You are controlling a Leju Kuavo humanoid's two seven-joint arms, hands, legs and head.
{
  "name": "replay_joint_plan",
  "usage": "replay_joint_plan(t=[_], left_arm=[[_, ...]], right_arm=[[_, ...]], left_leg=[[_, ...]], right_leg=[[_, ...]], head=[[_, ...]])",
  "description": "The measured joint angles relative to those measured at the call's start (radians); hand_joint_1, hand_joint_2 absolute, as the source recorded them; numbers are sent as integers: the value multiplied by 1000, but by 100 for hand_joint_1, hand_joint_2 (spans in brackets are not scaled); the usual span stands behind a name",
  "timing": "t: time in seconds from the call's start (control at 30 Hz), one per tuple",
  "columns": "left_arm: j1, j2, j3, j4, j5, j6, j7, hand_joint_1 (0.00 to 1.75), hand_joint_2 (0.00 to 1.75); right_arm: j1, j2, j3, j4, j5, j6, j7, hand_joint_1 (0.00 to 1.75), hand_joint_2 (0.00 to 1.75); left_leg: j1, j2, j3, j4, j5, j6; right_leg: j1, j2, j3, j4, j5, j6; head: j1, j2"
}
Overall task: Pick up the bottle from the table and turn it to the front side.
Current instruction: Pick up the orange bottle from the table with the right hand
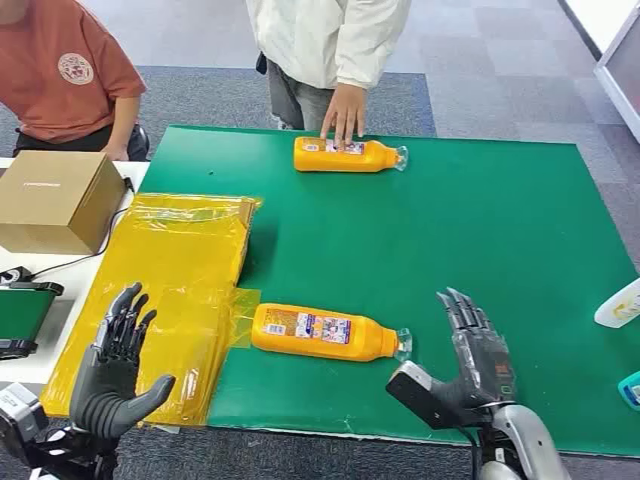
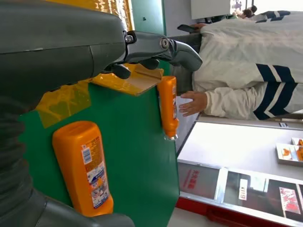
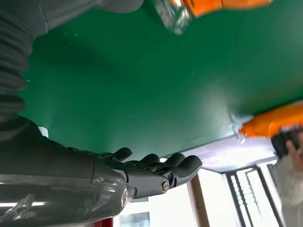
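An orange bottle [image 1: 324, 333] lies on its side near the front edge of the green mat [image 1: 468, 230], its clear cap end pointing right and a label facing up; it also lies in the left wrist view [image 2: 85, 165]. A second orange bottle [image 1: 347, 155] lies at the far edge under a person's hand [image 1: 343, 112]. My right hand [image 1: 472, 355] hovers open just right of the near bottle's cap, fingers spread, apart from it. Over the yellow plastic at the front left, my left hand [image 1: 113, 365] is open and holds nothing.
Yellow plastic sheets [image 1: 177, 290] cover the mat's left side. A cardboard box [image 1: 56, 200] stands on the white table to the left. A white bottle [image 1: 619, 305] and a teal object [image 1: 630, 390] sit at the right edge. Two people stand behind the table.
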Motion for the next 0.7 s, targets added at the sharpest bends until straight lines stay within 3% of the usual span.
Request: replay_joint_plan(t=[0.27,0.43,0.7], left_arm=[[-42,0,-5,2,0,-13,16,0,175],[-114,2,-39,20,-6,-33,27,0,175],[-142,4,-59,50,-1,-40,32,0,175]], right_arm=[[-63,0,56,98,50,7,18,0,175],[-226,0,191,313,83,77,43,0,175],[-342,5,258,471,58,144,77,0,175]], left_leg=[[0,0,0,0,1,0],[0,0,0,0,1,0],[0,0,0,0,1,0]], right_leg=[[0,0,0,1,0,0],[0,0,0,1,1,-1],[0,0,0,1,1,-1]], head=[[0,0],[0,0],[0,0]])
